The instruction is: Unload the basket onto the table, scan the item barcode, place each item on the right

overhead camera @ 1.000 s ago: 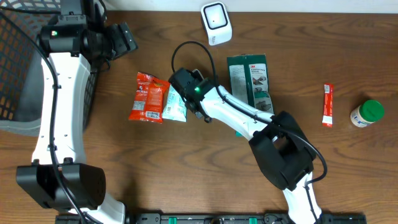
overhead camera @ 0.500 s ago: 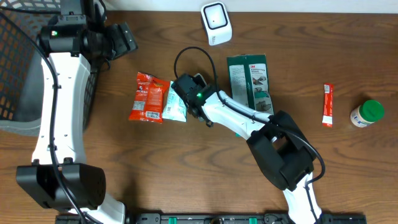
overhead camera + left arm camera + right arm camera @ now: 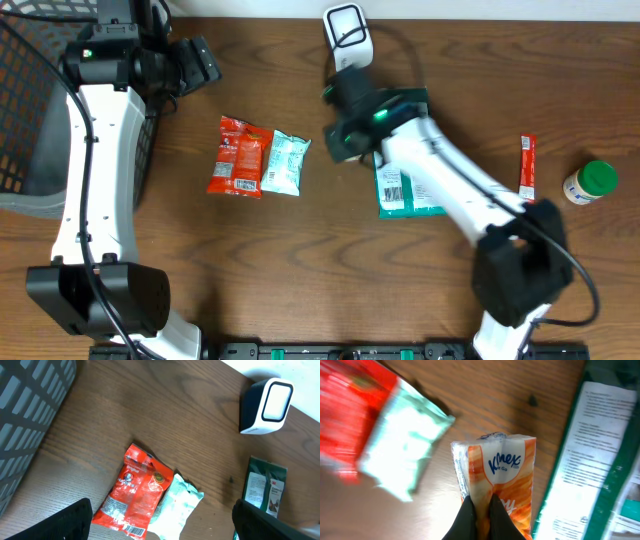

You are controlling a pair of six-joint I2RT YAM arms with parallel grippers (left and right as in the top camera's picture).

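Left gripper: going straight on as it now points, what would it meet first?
Probably the mint-green plastic packet or the red foil snack packet beside it on the brown wooden table; depth is unclear.

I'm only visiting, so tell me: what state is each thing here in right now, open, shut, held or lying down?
left pincer: open, empty.
right pincer: shut on the Kleenex tissue pack.
Kleenex tissue pack: held by one end.
scanner: standing upright.
red snack packet: lying flat.
mint packet: lying flat beside it.
green 3M package: lying flat.
red sachet: lying flat.
green-capped bottle: cap on.
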